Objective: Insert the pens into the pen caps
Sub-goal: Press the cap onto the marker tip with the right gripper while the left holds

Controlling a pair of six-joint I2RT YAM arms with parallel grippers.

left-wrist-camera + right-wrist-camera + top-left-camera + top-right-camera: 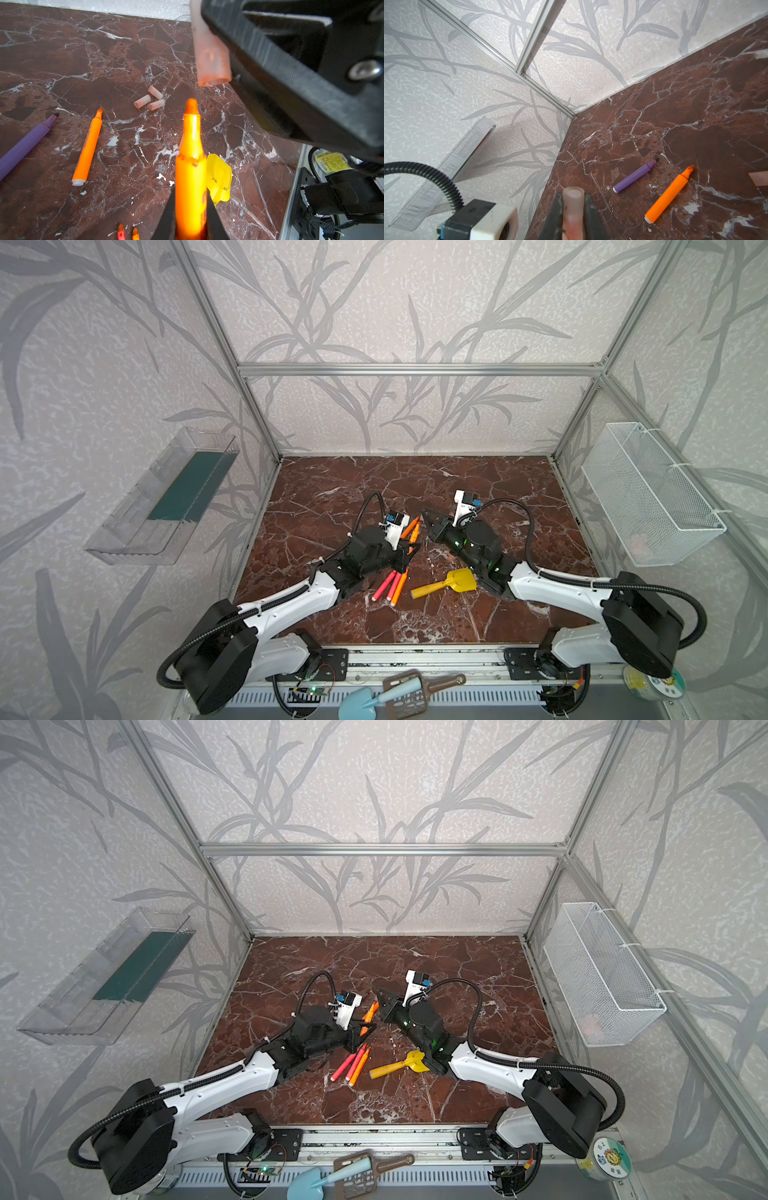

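My left gripper (190, 193) is shut on an orange pen (191, 158) whose bare tip points up at a pale pink pen cap (212, 62). That cap (573, 199) is clamped in my shut right gripper (573, 204), a short gap above the tip. In both top views the left gripper (411, 549) and right gripper (426, 516) meet mid-table. Three loose pen caps (151, 99) lie together on the marble. A purple pen (634, 176) and an orange pen (668, 195) lie uncapped nearby. Two pinkish-red pens and an orange one (388, 585) lie under the left arm.
A yellow toy shovel (446, 585) lies beside the right arm. A white wire basket (652, 497) hangs on the right wall and a clear tray (166, 497) on the left wall. A blue scoop (361, 701) rests on the front rail.
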